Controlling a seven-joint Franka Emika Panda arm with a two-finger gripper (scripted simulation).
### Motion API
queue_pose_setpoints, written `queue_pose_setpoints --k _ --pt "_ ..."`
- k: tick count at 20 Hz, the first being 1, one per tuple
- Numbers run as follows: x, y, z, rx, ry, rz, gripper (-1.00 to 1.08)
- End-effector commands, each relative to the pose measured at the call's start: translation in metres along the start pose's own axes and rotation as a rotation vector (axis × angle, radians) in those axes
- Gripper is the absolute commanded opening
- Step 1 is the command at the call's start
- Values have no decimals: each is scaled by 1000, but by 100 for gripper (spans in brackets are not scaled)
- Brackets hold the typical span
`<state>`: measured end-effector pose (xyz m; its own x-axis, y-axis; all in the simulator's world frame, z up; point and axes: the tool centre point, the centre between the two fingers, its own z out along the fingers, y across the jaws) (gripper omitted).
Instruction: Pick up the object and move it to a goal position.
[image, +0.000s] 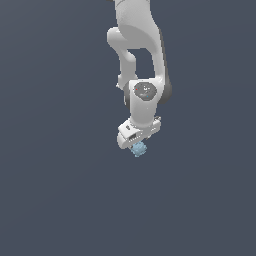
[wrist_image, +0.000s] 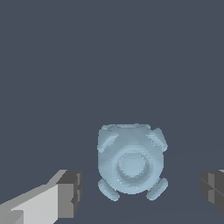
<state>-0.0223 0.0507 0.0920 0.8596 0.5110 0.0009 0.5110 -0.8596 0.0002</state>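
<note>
The object (wrist_image: 131, 162) is a small light blue, bumpy, roughly round lump lying on the flat grey-blue ground. In the exterior view the object (image: 138, 148) peeks out just below the white gripper (image: 136, 145), which hangs right over it. The wrist view shows the gripper (wrist_image: 142, 192) open, with the lump between its two dark fingertips (wrist_image: 71, 192) and a clear gap on each side. Neither finger touches it.
The white Franka arm (image: 142, 65) reaches down from the top of the exterior view. Around it lies only plain grey-blue ground (image: 60, 190). No goal marker shows in either view.
</note>
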Motion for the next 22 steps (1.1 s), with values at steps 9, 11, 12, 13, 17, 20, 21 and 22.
queue_pose_setpoints --k 9,11,12,13,17,20,21,22 --pt "-1 -2 14 0 -1 -12 100" --pt "-1 -2 23 0 -1 -13 100" --pt "-1 -2 29 0 -1 -14 100" --pt "-2 -2 34 0 -1 -15 100" --pt "-2 -2 49 0 -1 -16 100" --pt "-1 -2 52 0 -1 -16 100" --pt "-1 -2 53 0 -1 -16 100" --pt "-1 -2 53 0 -1 -16 -100"
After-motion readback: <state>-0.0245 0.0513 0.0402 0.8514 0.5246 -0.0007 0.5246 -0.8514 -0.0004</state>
